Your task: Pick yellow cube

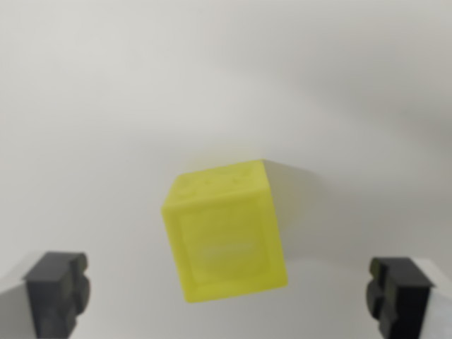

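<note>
Yellow cube [224,233], translucent plastic, sat on white tabletop [106,106]; no tabletop edge or corner in frame, so place relative to them could not be told. Cube turned slightly, one vertical edge toward wrist view's right, faint shadow on that side. Tool [226,296] spread wide: black fingertips [58,289] at both lower corners of view, well apart from cube, nothing gripped. Cube lay between fingers, slightly beyond them, untouched. Picture blurred; embossed marks on cube faces unreadable.

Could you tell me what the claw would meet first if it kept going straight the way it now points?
Most likely the yellow cube, between the open claw fingers; depth is uncertain.
</note>
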